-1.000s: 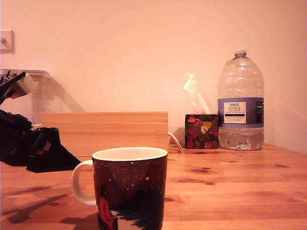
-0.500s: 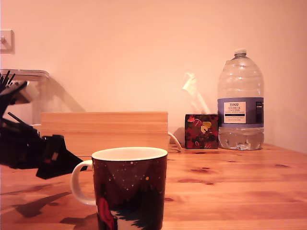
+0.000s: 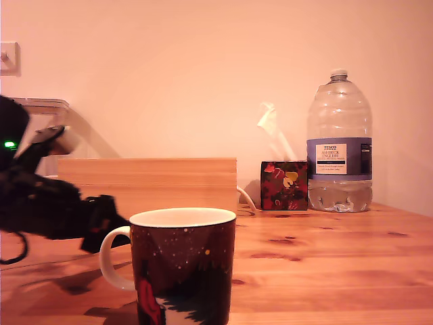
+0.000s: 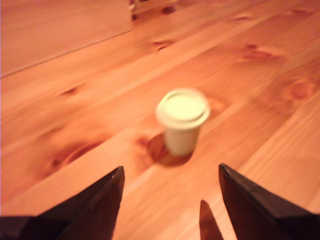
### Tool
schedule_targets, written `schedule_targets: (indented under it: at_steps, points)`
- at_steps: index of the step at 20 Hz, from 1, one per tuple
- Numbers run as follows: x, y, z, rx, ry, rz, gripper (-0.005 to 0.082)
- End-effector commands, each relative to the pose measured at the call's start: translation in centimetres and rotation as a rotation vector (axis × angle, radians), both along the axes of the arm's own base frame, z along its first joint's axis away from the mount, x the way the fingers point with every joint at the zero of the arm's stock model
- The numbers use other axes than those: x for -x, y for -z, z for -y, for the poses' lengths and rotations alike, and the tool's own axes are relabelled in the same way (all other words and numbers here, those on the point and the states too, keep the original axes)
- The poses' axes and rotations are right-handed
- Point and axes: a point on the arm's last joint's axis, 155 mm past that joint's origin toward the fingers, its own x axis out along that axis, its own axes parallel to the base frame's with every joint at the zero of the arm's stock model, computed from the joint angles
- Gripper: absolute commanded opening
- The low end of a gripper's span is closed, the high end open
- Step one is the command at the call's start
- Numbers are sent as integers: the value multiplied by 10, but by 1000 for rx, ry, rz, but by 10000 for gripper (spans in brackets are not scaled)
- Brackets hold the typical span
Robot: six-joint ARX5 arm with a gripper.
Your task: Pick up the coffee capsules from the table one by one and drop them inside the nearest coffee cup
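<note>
A pale green coffee capsule (image 4: 182,120) stands upright, wide rim up, on the orange-brown pine table (image 4: 75,125). In the wrist view my gripper (image 4: 171,169) is open, its two dark fingers (image 4: 100,200) spread either side of the capsule but short of it, with nothing between them. The exterior view shows the black gripper (image 3: 111,227) low over the table (image 3: 325,264) at that view's left, just behind the handle of the dark maroon mug (image 3: 183,267) with its white inside. The capsule does not show in the exterior view.
A pale wooden box-like block (image 3: 149,183) lies behind the mug. A patterned tissue box (image 3: 284,185) and a large water bottle (image 3: 339,145) stand at the back right by the wall. A white cable (image 3: 247,198) runs beside the block.
The arm has swung a little toward the exterior view's right, its gripper still by the mug's handle. The mug and the other objects have stayed put.
</note>
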Motion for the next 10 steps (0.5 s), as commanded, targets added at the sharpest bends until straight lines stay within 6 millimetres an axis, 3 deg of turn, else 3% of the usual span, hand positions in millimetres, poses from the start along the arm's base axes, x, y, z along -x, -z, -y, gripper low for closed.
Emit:
schedule_targets:
  at_steps: [1, 10]
  points:
    - [0, 11, 5, -18, 15, -32, 554]
    - [-11, 18, 24, -81, 69, -74, 554]
